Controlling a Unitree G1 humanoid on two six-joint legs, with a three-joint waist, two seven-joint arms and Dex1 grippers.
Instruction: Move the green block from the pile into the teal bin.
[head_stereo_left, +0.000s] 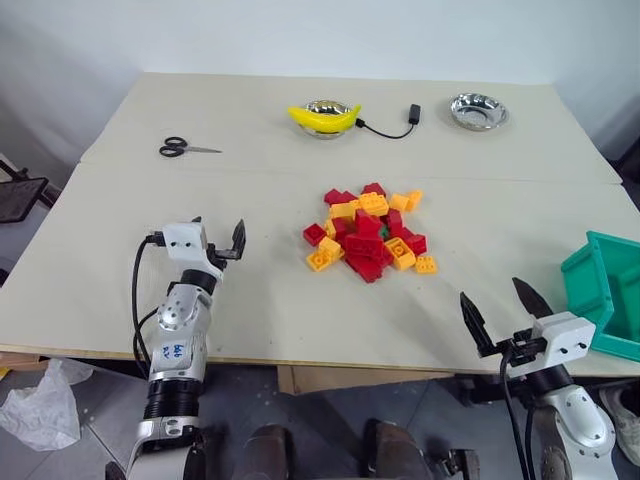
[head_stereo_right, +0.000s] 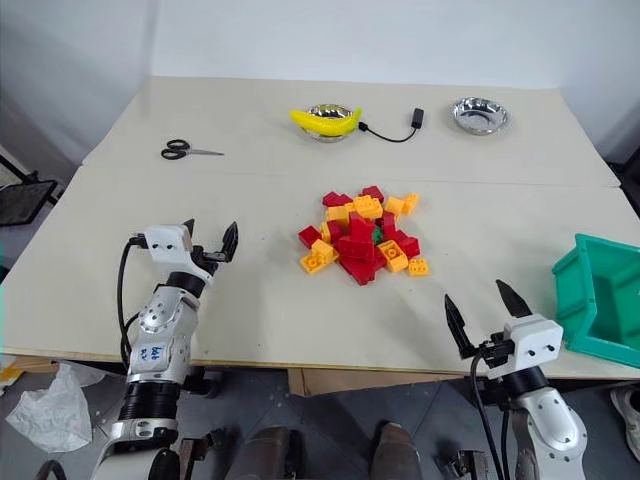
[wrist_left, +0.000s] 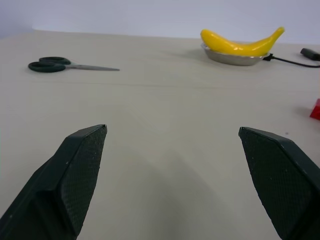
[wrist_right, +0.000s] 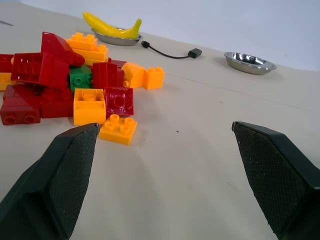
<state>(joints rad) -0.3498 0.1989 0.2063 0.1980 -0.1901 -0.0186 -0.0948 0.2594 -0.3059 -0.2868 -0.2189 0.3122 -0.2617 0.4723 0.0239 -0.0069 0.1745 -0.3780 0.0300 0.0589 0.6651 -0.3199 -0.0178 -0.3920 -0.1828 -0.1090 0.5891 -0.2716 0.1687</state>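
Pale tabletop (head_stereo_left: 250, 320) against a white wall: from the head views, the pile (head_stereo_left: 368, 232) of red and orange-yellow bricks sits mid-table, and the green block (head_stereo_right: 377, 235) shows as a small patch wedged among red bricks near the pile's middle. The teal bin (head_stereo_left: 598, 290) stands at the table's right edge, well apart from the pile. Nothing is done yet; the pick, carry and drop all appear to remain. The left gripper (head_stereo_left: 217, 238) hovers left of the pile, fingers apart.

The left wrist view looks toward the scissors (wrist_left: 60, 65) and the banana (wrist_left: 240, 44).

In the right wrist view, the right gripper (wrist_right: 162, 145) is spread wide and empty. The block is square, so no long axis; its studs face the right wrist camera.
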